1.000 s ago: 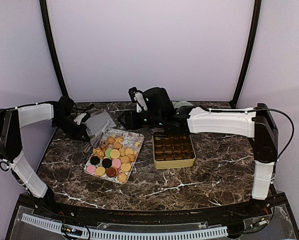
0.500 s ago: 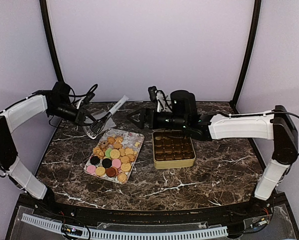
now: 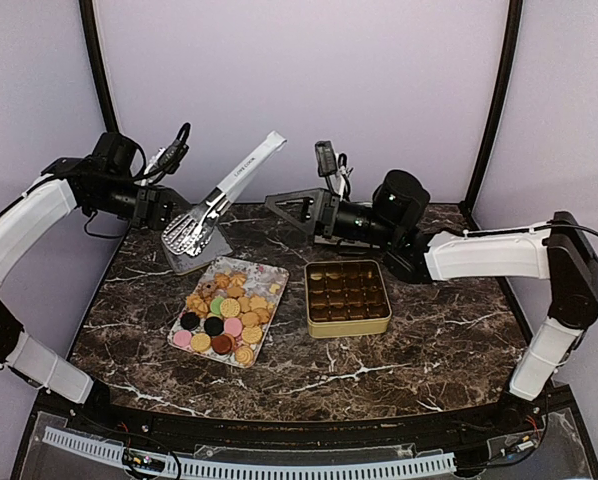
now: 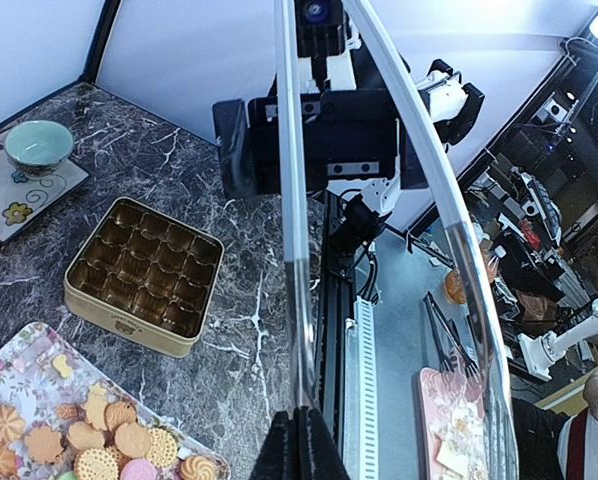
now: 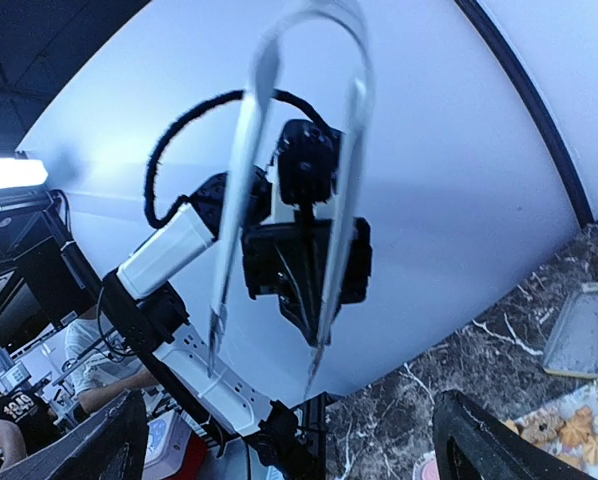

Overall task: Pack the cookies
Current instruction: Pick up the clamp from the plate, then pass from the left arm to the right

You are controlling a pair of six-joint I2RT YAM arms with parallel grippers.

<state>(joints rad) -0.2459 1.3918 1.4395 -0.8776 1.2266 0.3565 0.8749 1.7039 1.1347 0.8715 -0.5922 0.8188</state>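
So the left gripper (image 3: 171, 215) is up in the air over the back-left of the table (image 3: 429, 345), fingers pinched tight on the tongs (image 3: 234, 180); it's got them near the slotted head, with the white-sleeved end angling up and to the right; the right gripper (image 3: 284, 212) hangs just right of them, pointed their way, fingers spread wide, holding nothing and not touching the tongs; the cookies (image 3: 224, 312) are all heaped on the flowery tray (image 3: 282, 270) left of centre, tan ones toward the back, pink, green, yellow and dark discs toward the front; the gold tin (image 3: 347, 326) sits just right of the tray, lid off, brown grid of compartments showing; a grey flat square (image 3: 194, 263) lies on the table below the tongs' head, just behind the tray.
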